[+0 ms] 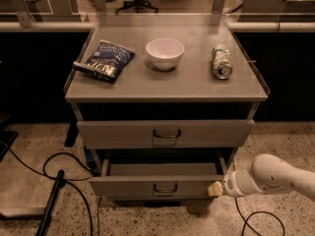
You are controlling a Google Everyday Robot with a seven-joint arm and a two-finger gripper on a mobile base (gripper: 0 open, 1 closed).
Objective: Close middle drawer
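Observation:
The middle drawer (157,185) is a grey metal drawer with a small dark bar handle (165,188). It stands pulled out a short way below the shut top drawer (165,132). My gripper (215,189) comes in from the right on a white arm (268,177) and rests against the right end of the middle drawer's front. The lowest drawer is hidden under it.
On the cabinet top (167,82) lie a blue chip bag (104,61), a white bowl (165,52) and a can on its side (222,62). Black cables (59,173) and a dark pole (50,204) lie on the floor at the left. Another cable (258,218) loops at the right.

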